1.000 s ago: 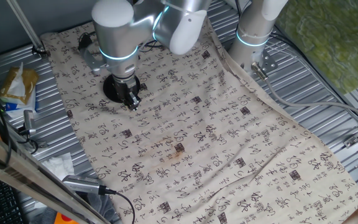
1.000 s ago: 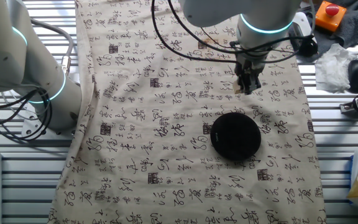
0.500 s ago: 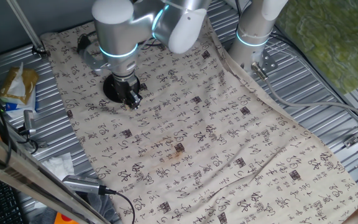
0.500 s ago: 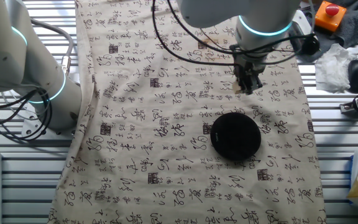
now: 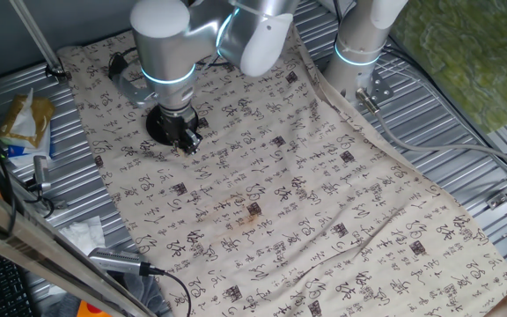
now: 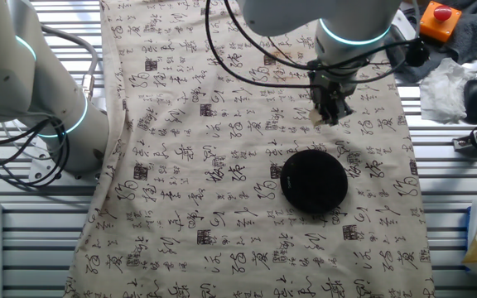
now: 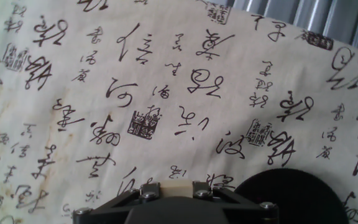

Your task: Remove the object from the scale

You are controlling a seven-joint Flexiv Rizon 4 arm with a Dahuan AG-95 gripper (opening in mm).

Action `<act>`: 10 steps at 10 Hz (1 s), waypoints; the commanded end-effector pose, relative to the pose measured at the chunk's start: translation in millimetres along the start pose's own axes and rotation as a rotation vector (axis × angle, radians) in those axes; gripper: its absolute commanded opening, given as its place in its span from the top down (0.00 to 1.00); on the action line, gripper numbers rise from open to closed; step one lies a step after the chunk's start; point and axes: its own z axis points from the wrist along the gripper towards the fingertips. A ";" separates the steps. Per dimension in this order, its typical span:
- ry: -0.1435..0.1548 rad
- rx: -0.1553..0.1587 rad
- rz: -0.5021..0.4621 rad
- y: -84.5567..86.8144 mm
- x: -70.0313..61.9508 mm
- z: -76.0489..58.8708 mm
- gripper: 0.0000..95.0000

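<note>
The scale is a flat round black disc (image 6: 313, 180) on the printed cloth; it also shows in one fixed view (image 5: 159, 124), partly hidden by the arm, and at the bottom right of the hand view (image 7: 291, 198). Its top is bare. My gripper (image 6: 330, 117) is beside the disc, off its edge, low over the cloth. It is shut on the object, a small light-tan block (image 7: 174, 190), seen between the two fingers in the hand view. In one fixed view the gripper (image 5: 186, 141) sits just in front of the disc.
A second robot arm base (image 6: 48, 108) stands at the cloth's edge. Beside the cloth lie white crumpled paper (image 6: 447, 87), an orange device with a red button (image 6: 439, 18), a pack of tissues and cables (image 5: 139, 264) on the ribbed metal table.
The gripper with the block has barely shifted, by a few pixels only; the disc has not moved.
</note>
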 end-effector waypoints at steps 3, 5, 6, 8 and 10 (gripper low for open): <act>0.009 -0.007 0.053 11.1 -6.3 -4.7 1.00; 0.006 -0.005 0.092 41.0 -8.4 -5.3 1.00; 0.006 -0.005 0.101 47.4 -8.3 -4.5 1.00; 0.002 -0.006 0.155 82.4 -12.2 -4.0 1.00; 0.002 -0.006 0.183 109.4 -13.9 -5.6 1.00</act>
